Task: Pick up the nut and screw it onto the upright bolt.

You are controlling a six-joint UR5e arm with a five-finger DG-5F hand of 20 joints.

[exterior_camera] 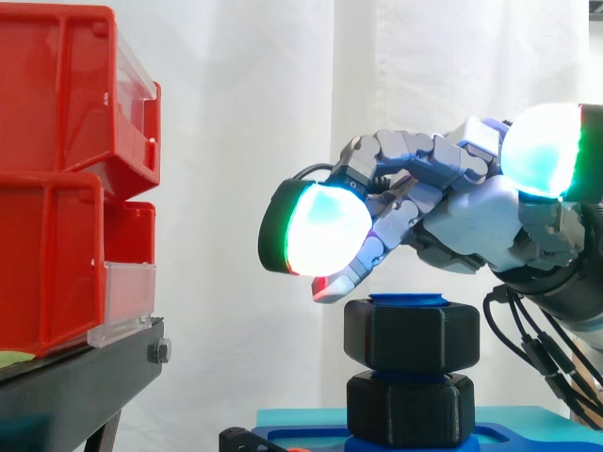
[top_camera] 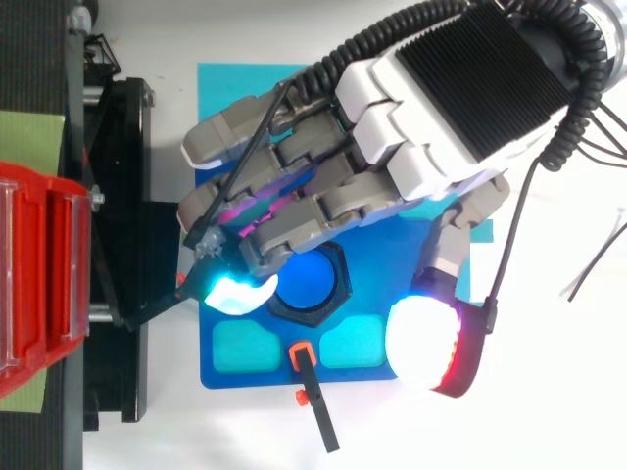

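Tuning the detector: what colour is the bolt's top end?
The bolt top is blue, inside the black nut; best in top view.

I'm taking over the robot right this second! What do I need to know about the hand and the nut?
Hand: open, fingers relaxed, close above the nut, gripping nothing.
Nut: already on the upright bolt, whose blue top shows just above it. Below it is a black hex base on the blue plate.
Done: nut picked up and put on the bolt.
Left: maybe more turning, since how tight it is cannot be seen. Then lift the hand away.
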